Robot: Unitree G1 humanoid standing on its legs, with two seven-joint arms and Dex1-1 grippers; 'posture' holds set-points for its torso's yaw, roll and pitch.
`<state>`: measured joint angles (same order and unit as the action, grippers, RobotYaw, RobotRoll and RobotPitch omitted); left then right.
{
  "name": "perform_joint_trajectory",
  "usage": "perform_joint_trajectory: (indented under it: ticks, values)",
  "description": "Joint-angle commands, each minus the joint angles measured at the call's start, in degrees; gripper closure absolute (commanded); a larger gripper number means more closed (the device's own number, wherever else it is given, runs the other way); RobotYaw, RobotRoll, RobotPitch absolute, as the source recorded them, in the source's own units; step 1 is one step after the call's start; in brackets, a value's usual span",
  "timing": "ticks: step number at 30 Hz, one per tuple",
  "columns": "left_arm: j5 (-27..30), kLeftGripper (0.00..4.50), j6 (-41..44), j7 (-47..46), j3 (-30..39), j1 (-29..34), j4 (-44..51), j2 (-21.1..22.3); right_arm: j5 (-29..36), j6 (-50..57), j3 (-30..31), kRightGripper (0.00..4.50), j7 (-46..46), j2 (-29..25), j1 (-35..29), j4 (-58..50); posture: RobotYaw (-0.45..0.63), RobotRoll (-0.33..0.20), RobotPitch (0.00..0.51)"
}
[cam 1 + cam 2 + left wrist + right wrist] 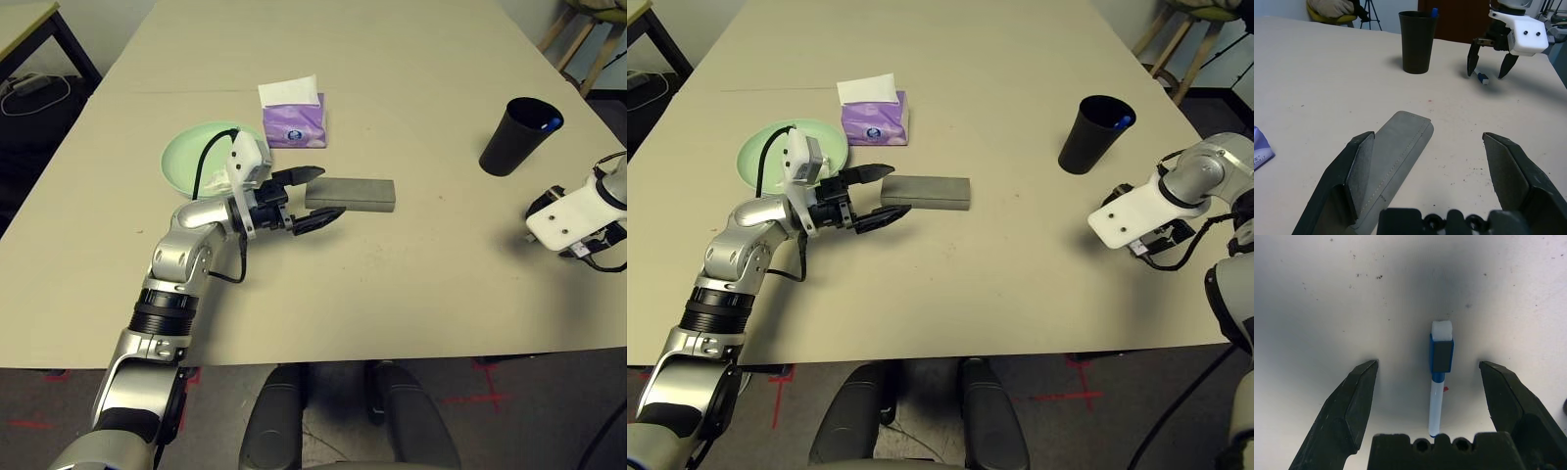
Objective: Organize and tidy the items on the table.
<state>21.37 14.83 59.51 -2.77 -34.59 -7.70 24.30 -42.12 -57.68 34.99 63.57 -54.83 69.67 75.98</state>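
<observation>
A grey glasses case (351, 194) lies mid-table. My left gripper (326, 194) is open, its black fingers on either side of the case's near end; in the left wrist view the case (1396, 156) lies close to one finger. At the right, my right gripper (1427, 364) hangs open just above the table, straddling a white pen (1440, 377) with a blue cap. A black cup (519, 135) with a blue-tipped thing inside stands behind it. A mint green plate (191, 157) and a purple tissue box (292, 122) sit at the back left.
The beige table (411, 294) has its front edge close to my body. A smaller tan table with black legs (24, 24) stands at the far left. Wooden stool legs (578, 39) show at the far right.
</observation>
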Motion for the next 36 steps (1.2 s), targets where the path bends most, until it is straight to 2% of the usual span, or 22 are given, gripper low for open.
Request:
perform_joint_trajectory:
  ticks: [1, 3, 11, 27, 32, 36]
  values:
    - [0.59, 0.0, 0.42, -0.26, 0.26, 1.18, 0.44, -0.06, -0.78, -0.57, 0.44, 0.4, -0.28, -0.4, 0.74, 0.29, 0.15, 0.0, 0.244]
    - [0.57, 0.0, 0.41, -0.31, 0.29, 1.17, 0.45, -0.06, -0.65, -0.58, 0.28, 0.95, -0.1, -0.11, 0.85, 0.41, 0.15, 0.0, 0.243]
    - [1.09, 0.0, 0.0, 0.39, 0.55, 0.65, 0.55, 0.1, -0.16, -0.08, -0.08, 4.04, 0.57, 0.63, 1.1, 0.69, 0.15, 0.0, 0.233]
    - [-0.09, 0.0, -3.94, 3.02, -0.69, -1.31, -1.9, -0.38, 2.19, 0.37, -1.84, 4.11, 3.51, -0.49, 1.32, 0.77, 0.13, 0.0, 0.196]
    - [-1.14, 0.0, -4.48, 3.15, -1.1, -2.15, -4.0, -0.16, 5.08, 1.1, -4.18, 4.11, 7.18, -0.43, 2.81, 0.67, 0.12, 0.0, 0.185]
    - [-1.58, 0.0, -5.49, 3.41, -1.21, -2.41, -5.66, -0.38, 11.2, 3.5, -8.76, 4.11, 15.43, 0.0, 4.07, 0.73, 0.1, 0.0, 0.174]
